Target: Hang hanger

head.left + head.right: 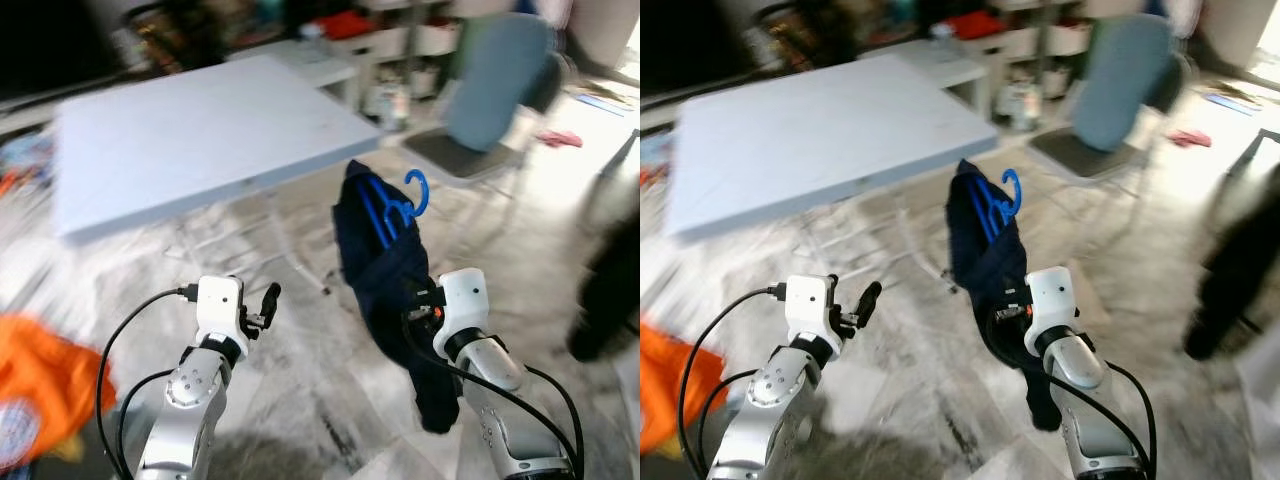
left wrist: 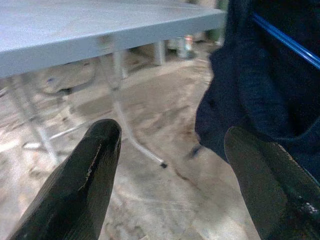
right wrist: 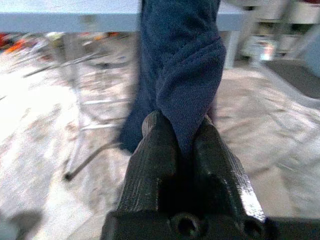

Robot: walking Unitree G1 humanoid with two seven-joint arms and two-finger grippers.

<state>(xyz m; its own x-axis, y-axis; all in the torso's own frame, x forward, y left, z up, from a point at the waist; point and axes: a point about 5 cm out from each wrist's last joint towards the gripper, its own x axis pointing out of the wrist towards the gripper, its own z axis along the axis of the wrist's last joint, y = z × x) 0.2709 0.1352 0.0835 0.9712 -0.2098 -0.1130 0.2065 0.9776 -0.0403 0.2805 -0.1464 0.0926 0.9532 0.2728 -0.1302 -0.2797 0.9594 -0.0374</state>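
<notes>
The right end effector is clamped on a dark navy garment, its 2 black fingers pressed together with a fold of the knit cloth pinched between them. The garment hangs on a blue hanger — the blue hook stands up above the cloth, and the blue bars run down inside the neck of the garment. The whole bundle is held up in the air in front of the robot, over the marbled floor, with the lower part of the cloth drooping past the right wrist.

The left end effector is raised at about the same height, just beside the garment but not touching it; its fingers are spread wide apart with nothing between them. In the left wrist view the navy cloth and a blue bar of the hanger lie close past one fingertip.

Beyond the arms stands a pale grey folding desk on thin metal legs. To the robot's right of it is a chair with a grey-blue back. An orange cloth lies on the floor at the robot's left, and a dark shape stands at the far right — too blurred to identify. The head views are smeared by motion.
</notes>
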